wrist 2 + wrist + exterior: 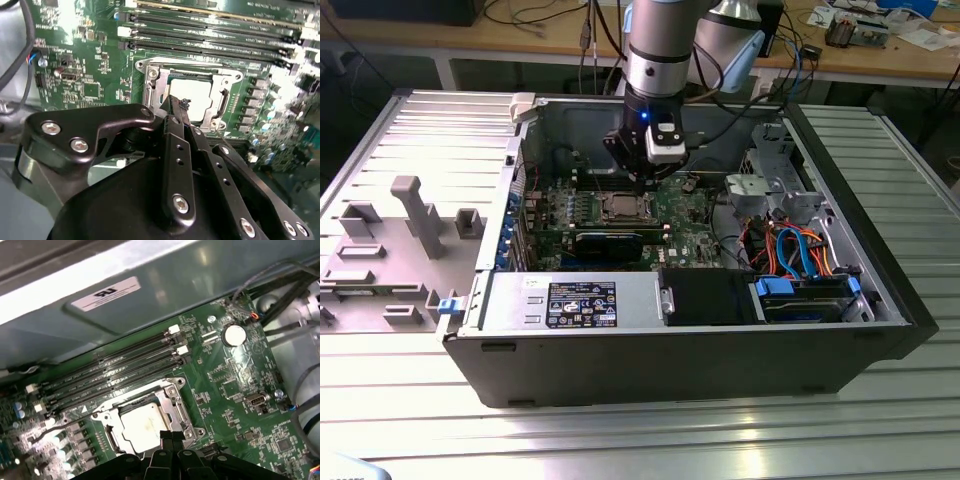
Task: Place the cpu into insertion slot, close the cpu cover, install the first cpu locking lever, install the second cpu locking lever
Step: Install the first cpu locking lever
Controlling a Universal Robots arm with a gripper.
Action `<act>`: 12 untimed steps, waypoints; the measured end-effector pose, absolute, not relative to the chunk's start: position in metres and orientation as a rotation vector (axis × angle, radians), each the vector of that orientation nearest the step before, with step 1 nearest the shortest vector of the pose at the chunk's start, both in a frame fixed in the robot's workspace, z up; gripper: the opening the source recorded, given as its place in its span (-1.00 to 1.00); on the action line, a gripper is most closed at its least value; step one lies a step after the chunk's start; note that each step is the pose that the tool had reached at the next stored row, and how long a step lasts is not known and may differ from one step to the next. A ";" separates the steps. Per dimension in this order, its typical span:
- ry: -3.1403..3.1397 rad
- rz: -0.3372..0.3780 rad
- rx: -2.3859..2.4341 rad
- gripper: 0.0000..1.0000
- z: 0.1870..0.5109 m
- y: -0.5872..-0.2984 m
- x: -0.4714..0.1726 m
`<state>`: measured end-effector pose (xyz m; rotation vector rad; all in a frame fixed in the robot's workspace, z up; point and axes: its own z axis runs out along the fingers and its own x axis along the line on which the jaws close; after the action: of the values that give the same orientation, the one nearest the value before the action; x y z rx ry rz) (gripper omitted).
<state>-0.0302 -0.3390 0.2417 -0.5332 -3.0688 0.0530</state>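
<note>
Between the fingertips we see no gap: the black two-fingered pincer is narrowed right down, jaws together, nothing held in them. Its tip stands at one edge of the small square insertion slot, which has a silver surround and a dark rim; touching or just clear, we cannot tell. The flat square cpu, with its silvery top, sits inside that slot. The thin silver windowed cpu cover appears to lie flat around the chip, so we judge steps one and two done. Locking levers: we cannot tell whether either is latched, so we log both as unconfirmed.

Counts:
- one pincer, two fingers
- one cpu
- one slot
- one cover
- four long black memory slots just beside the socket
- one round silver coin cell on the green circuit board
</note>
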 end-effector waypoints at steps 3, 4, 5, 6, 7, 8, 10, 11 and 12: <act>-3.083 0.054 -0.452 -0.79 0.242 -0.339 -0.030; -3.087 0.055 -0.421 -0.79 0.242 -0.339 -0.030; -3.090 0.055 -0.402 -0.79 0.242 -0.339 -0.030; -3.096 0.055 -0.355 -0.79 0.242 -0.339 -0.030; -3.100 0.056 -0.324 -0.79 0.242 -0.339 -0.030; -3.103 0.056 -0.301 -0.79 0.242 -0.339 -0.030; -3.107 0.056 -0.264 -0.79 0.242 -0.339 -0.030; -3.108 0.057 -0.244 -0.79 0.242 -0.339 -0.030; -3.110 0.057 -0.226 -0.79 0.242 -0.339 -0.030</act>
<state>-0.0302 -0.3389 0.2417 -0.2260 -3.1100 0.0569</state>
